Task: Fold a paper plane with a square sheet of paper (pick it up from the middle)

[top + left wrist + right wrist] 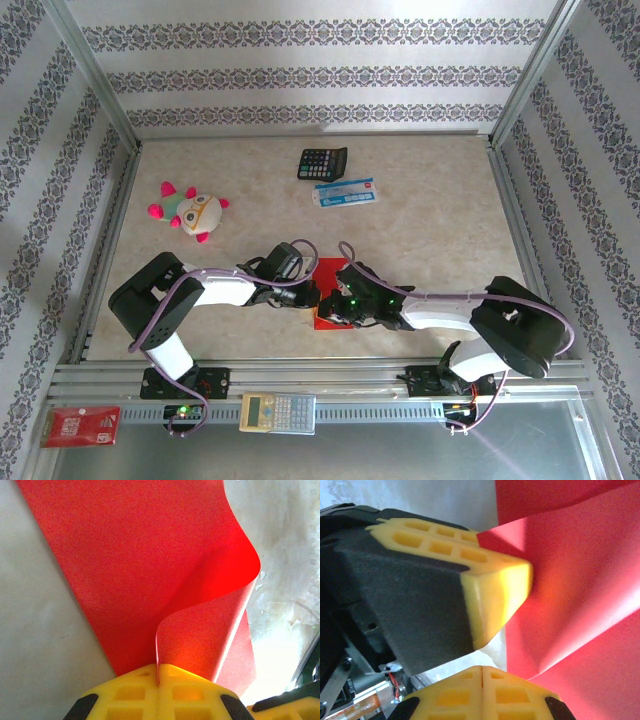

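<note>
The square sheet of paper (330,270) lay near the middle of the table's (420,230) near edge, between both arms. The left gripper (159,672), pressed together, pinched one edge and curled it upward. The right gripper (482,677) was closed beside the sheet, apparently holding nothing. No sharp crease showed, so nearly all the folding seemingly remained.

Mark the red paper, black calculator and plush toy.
red paper (130,565), left wrist view, flat middle.
black calculator (322,162), top external view, keypad.
plush toy (197,212), top external view, pale face.
</note>
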